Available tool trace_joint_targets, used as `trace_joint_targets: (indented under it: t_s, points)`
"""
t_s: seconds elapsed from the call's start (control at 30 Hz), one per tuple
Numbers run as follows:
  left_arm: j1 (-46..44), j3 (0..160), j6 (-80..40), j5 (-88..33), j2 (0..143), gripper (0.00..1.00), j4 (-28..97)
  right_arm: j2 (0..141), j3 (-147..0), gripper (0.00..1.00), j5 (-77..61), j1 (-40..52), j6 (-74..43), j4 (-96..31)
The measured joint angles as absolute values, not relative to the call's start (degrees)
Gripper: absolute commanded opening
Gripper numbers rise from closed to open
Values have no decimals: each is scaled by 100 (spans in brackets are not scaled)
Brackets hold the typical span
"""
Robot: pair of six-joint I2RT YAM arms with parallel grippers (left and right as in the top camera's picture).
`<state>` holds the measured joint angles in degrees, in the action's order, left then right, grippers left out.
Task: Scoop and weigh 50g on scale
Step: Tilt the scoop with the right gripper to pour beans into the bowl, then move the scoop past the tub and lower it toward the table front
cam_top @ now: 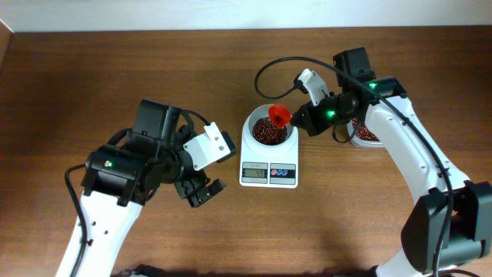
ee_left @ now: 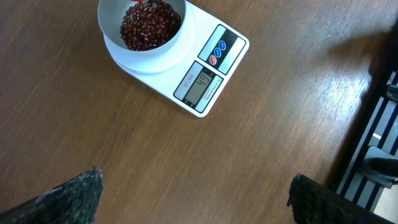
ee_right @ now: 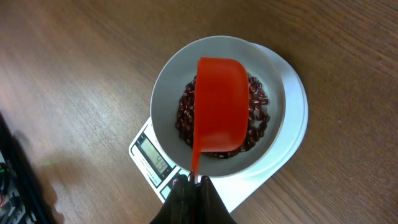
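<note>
1. Right arm reaches in from the right side of the brown wood table (cam_top: 77, 77), forearm angled toward the middle. The right tool (ee_right: 194, 186) sits just above the right rim of the round white bowl (ee_right: 165, 87).
2. The right tool is closed, pinching the thin handle of the red plastic scoop (ee_right: 217, 106). The scoop's cup hangs over the bowl and hides the middle of the dark red beans (ee_right: 258, 118). I can't tell which way the cup faces.
3. Left arm is folded at the table's left half. The left tool (ee_left: 193, 205) points down at bare wood with its jaws wide apart and nothing between them. It's well apart from the scale.
4. The small white digital kitchen scale (cam_top: 268, 173) stands at table centre with the bowl on its platform. The display faces the near edge.
5. The grey LCD (ee_left: 199, 84) shows dark digits, too small to read for certain. Blue and red buttons (ee_left: 217, 51) sit beside it. No brand is legible.
6. The clear rectangular tub of red beans (cam_top: 367, 135) sits just right of the scale, partly under the right forearm.
7. A black cable (cam_top: 265, 73) loops off the right arm above the bowl's far side.
8. Bare wood shows left of and in front of the scale, and across the far strip up to the table's back edge. The right side is taken up by arm, tub and cable.
</note>
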<state>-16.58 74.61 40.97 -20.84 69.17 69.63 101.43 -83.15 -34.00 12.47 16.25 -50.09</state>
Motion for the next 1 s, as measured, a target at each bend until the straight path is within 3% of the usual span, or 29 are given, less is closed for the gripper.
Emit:
trace_joint_targets:
  t_s: [0.57, 0.7, 0.8, 0.9, 1.0]
  points:
    - [-1658, 7461, 4097, -2082, 6917, 99, 6963, 10143, -8324, 4, -3607, 1190, 1476, -5078]
    - [-1658, 7461, 4097, -2082, 6917, 99, 6958, 10016, -8541, 4, -4762, -375, 1382, -5883]
    - [-1658, 7461, 4097, -2084, 6917, 99, 6971, 9915, -8578, 4, -4899, -1483, 1402, -6595]
    - [-1658, 7461, 4097, -2084, 6917, 99, 6965, 9904, -8584, 4, -4270, -2366, 1542, -6858]
    - [-1658, 7461, 4097, -2082, 6917, 99, 6967, 9902, -8582, 4, -2740, -2410, 1494, -6386]
